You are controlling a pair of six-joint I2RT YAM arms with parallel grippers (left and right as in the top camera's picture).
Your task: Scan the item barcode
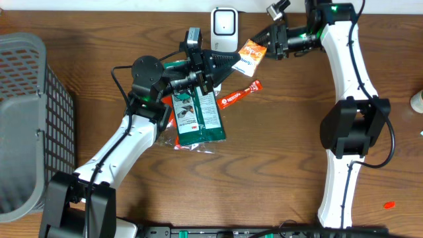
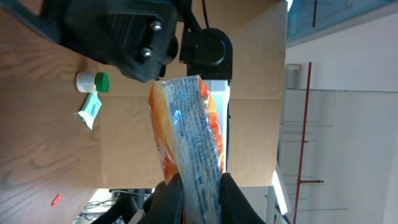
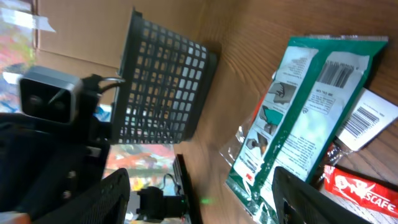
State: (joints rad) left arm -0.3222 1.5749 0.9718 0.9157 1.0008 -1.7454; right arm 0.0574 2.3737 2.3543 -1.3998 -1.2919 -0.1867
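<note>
Nearest the robot, the brown wooden worktop [image 1: 264, 172] is bare from 4 to 7 o'clock except for a small red scrap [image 1: 388, 205] toward the 4 o'clock corner. This is the widest room for either arm to swing through. At 9 o'clock a grey mesh basket [image 1: 26, 99] fills the left edge, well apart from the work. Just left of centre, a dark green flat plastic pouch [image 1: 200, 118] lies over other wrappers. A slim red sachet [image 1: 239, 96] sits beside it toward 1 o'clock. None of these is in hand.

Farther out, the left claw [image 1: 231, 60] is clamped on one end of the orange-and-clear crinkled snack packet [image 1: 252, 54]. It holds the packet clear of the worktop, just beside the white rounded barcode scanner [image 1: 224, 25] at the 12 o'clock edge. The right claw [image 1: 269, 43] hovers close at the packet's 1 o'clock side, fingers spread and nothing between them.

By my reading, the pick-up and carry are done and the packet has just been handed from the right claw to the left. The left wrist view shows fine print on the packet's clear back, but I cannot make out a barcode or tell whether it faces the scanner. What seems left is turning the packet until it reads, then setting it down. Room at 12 o'clock is tight, with scanner, packet and both claws crowded against the far edge, so any turn should be small.
</note>
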